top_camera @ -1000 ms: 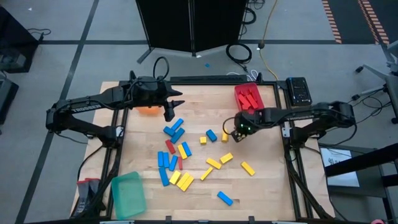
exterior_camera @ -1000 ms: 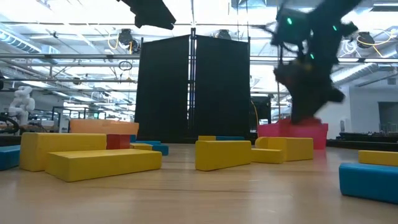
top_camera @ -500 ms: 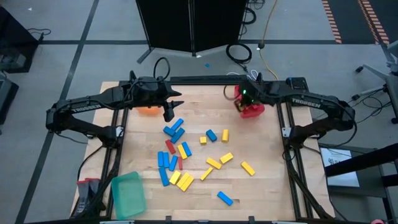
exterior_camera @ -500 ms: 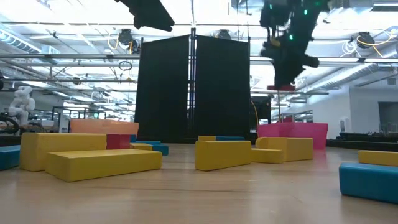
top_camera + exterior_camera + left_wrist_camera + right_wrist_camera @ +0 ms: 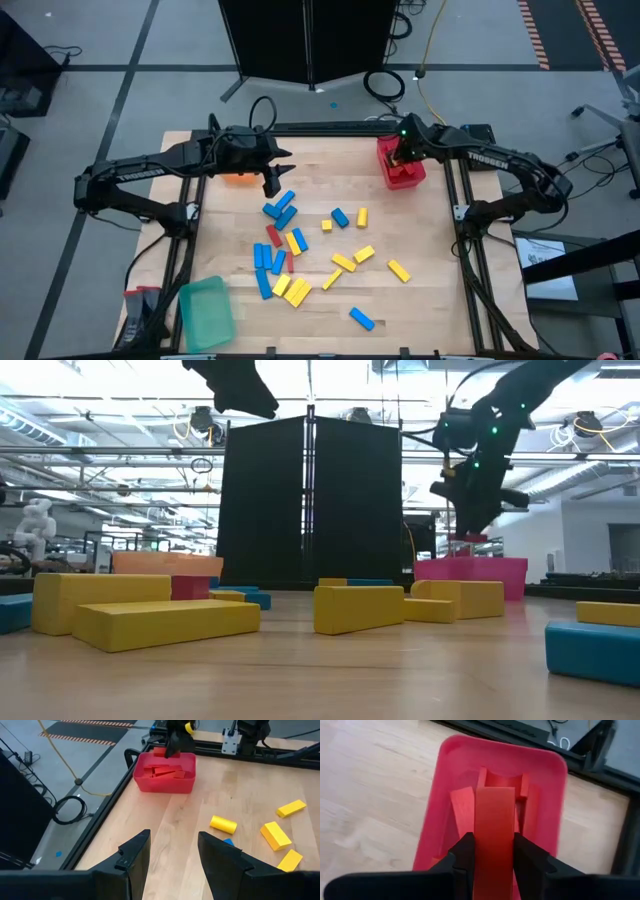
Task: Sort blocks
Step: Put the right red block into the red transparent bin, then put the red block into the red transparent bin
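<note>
Red, blue and yellow blocks [image 5: 295, 250] lie scattered flat on the middle of the wooden table. My right gripper [image 5: 401, 158] hangs over the red tray [image 5: 410, 178] at the far right, shut on a red block [image 5: 494, 820]. Other red blocks [image 5: 162, 770] lie inside that tray. My left gripper [image 5: 272, 182] hovers at the far left above the table, open, with nothing between its fingers [image 5: 135, 860]. My right gripper pinches the red block by its two long sides [image 5: 492, 845] between its two fingers. The fingers slant down from above, and the block runs forward out of them. The block is lifted clear, just above the red tray [image 5: 470, 572].
An orange tray [image 5: 238, 178] sits under my left arm at the far left. A green tray [image 5: 207, 312] lies at the near left corner. Bare wood shows between the red tray and the block pile, with a lone blue block [image 5: 361, 319] near the front edge.
My right gripper, shut on the red block, has swung from the middle of the table toward the far right corner, turning as it went. It now hangs over the red tray. The block has stayed clear of the table.
</note>
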`<state>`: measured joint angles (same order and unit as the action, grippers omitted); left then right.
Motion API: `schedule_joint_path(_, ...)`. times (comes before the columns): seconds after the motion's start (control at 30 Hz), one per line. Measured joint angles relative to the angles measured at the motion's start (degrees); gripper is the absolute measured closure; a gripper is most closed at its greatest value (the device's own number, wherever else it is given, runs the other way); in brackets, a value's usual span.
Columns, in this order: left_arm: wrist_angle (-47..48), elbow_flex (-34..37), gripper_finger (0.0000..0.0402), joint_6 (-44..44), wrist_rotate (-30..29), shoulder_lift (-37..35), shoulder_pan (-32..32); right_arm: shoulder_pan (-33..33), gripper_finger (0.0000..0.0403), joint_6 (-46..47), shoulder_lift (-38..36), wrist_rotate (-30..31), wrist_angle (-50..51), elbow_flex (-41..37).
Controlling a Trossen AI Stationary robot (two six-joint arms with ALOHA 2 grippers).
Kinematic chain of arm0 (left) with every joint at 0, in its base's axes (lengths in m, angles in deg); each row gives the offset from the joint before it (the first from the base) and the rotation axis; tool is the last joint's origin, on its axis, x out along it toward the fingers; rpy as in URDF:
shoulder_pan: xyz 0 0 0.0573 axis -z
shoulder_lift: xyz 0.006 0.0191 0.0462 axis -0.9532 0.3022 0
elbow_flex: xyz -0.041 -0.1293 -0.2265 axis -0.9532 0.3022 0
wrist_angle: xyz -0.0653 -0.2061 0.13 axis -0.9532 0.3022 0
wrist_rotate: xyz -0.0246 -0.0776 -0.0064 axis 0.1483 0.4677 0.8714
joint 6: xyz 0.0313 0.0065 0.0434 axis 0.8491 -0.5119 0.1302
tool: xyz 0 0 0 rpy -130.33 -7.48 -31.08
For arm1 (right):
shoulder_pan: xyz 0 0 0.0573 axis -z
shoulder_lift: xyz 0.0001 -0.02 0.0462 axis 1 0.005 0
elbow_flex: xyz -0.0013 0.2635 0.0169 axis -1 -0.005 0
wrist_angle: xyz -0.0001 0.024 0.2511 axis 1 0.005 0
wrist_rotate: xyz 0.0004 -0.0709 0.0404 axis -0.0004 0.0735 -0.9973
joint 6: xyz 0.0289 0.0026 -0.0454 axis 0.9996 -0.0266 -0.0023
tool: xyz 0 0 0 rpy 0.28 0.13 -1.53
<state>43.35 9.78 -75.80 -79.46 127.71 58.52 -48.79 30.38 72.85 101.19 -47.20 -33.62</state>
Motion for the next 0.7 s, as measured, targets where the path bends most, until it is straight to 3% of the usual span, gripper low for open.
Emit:
schedule_joint_path(0.23,-0.55,0.02,0.0228,0.00,-0.01,0.00,0.00,0.27,0.0315,1.80,0.05,0.05,-1.37,-3.81)
schedule_joint_path(0.47,-0.51,0.02,0.0228,0.00,-0.01,0.00,0.00,0.27,0.0229,1.80,0.05,0.09,-2.86,-4.08)
schedule_joint_path(0.63,-0.47,0.02,0.0228,-0.11,-0.01,0.02,0.00,0.27,0.0213,1.66,0.05,-0.33,-3.37,-3.44)
schedule_joint_path(0.7,-0.48,0.02,0.0228,-0.13,0.01,0.00,0.02,0.27,0.0214,0.19,-0.06,-3.34,-3.39,-2.01)
